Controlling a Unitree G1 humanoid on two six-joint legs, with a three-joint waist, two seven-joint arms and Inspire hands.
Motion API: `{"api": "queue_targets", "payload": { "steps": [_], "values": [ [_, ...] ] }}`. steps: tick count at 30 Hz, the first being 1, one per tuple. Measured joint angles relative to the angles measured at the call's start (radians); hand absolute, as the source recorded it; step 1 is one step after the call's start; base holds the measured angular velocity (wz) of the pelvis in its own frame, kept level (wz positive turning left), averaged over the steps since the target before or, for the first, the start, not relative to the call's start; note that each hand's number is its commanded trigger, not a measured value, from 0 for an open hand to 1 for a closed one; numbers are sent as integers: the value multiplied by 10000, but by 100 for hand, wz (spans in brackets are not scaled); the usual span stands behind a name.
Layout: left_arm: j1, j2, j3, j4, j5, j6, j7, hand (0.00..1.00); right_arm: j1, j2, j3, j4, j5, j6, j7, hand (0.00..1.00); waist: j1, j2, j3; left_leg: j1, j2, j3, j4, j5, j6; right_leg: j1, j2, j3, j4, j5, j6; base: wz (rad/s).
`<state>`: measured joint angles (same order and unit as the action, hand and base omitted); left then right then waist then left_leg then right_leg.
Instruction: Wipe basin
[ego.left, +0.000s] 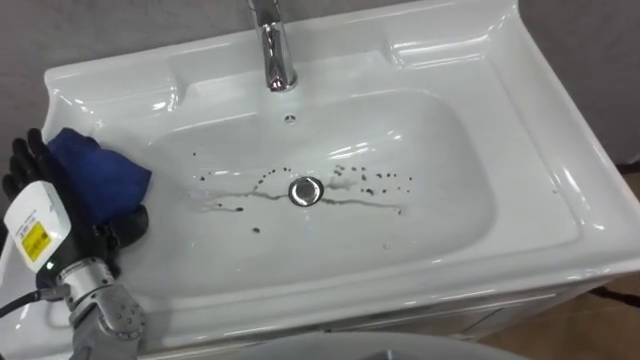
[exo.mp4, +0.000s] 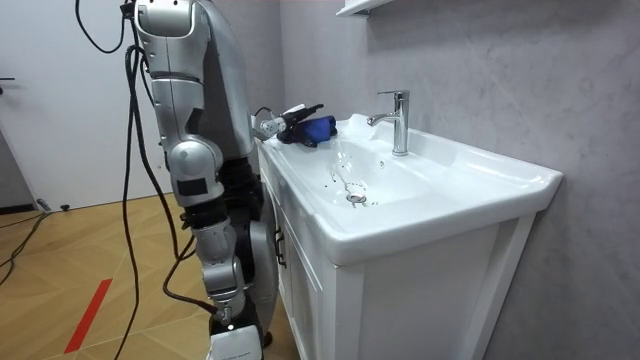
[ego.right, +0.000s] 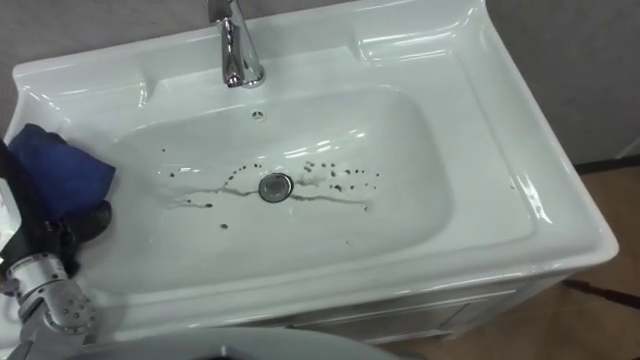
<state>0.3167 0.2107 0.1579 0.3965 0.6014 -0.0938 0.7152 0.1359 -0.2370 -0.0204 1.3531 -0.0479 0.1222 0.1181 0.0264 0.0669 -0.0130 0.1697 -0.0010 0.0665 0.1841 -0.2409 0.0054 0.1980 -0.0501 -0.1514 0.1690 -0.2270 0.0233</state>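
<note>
Blue cloth (ego.left: 95, 172) is against the left hand (ego.left: 110, 230) at the basin's (ego.left: 545, 115) left rim. Dark specks (ego.left: 385, 180) are noted around the drain (ego.left: 306, 191).

Open basin bowl (ego.left: 450, 160), faucet (ego.left: 272, 45) upright at the back rim.

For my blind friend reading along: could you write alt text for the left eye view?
A robot's left hand is open against a blue cloth at the left rim of a white basin, not yet on the dirt. Dark specks and streaks lie around the drain, with a chrome faucet behind it.
</note>
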Motion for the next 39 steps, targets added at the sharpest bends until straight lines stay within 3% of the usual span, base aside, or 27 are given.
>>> {"api": "queue_targets", "payload": {
  "steps": [8,14,15,16,17,18,20,28,39],
  "values": [
    [9,60,20,235,-157,19,-139,0,5,-17,5,-53,-753,471,-83,0,69,20,-24,194,14,185,-214,65,-23,5,17,186,-8,-16,-18,-8],
    [2,277,17,601,-808,17,-207,0,27,-19,-8,-75,-987,540,-95,0,21,9,-31,349,35,193,-336,148,-86,89,40,214,-17,-51,-73,-5],
    [1,291,14,618,-881,16,-207,18,28,-19,-8,-81,-1046,546,-87,0,17,7,-33,351,39,192,-336,153,-92,89,42,212,-16,-52,-76,-4],
    [1,316,0,648,-989,16,-209,52,31,-21,-15,-81,-1129,558,-82,0,13,1,-40,383,48,227,-334,162,-97,82,50,219,-11,-53,-80,0],
    [1,353,-28,690,-1110,16,-209,56,31,-21,-11,-92,-1171,607,-78,0,-1,0,-43,415,58,228,-336,164,-99,83,62,223,-4,-53,-84,0],
    [1,375,-47,716,-1200,16,-212,79,32,-20,-9,-109,-1178,660,-70,0,-8,5,-47,421,62,227,-335,165,-100,89,63,216,-5,-53,-85,0],
    [1,386,-58,743,-1408,17,-355,100,30,-20,-9,-125,-1180,851,-51,0,-13,3,-58,440,68,221,-338,167,-103,111,68,206,3,-51,-89,0],
    [1,388,-110,753,-1502,11,-751,100,20,-19,-43,-5,-1186,1191,81,0,-25,-19,-91,538,72,129,-328,176,-117,262,71,196,-3,-58,-106,0],
    [-76,603,17,1161,-1504,12,-129,100,-4,-9,-227,61,-1442,1397,56,0,-25,-35,-219,528,79,137,-336,176,-118,259,74,169,-5,-64,-113,0]
  ]
}}
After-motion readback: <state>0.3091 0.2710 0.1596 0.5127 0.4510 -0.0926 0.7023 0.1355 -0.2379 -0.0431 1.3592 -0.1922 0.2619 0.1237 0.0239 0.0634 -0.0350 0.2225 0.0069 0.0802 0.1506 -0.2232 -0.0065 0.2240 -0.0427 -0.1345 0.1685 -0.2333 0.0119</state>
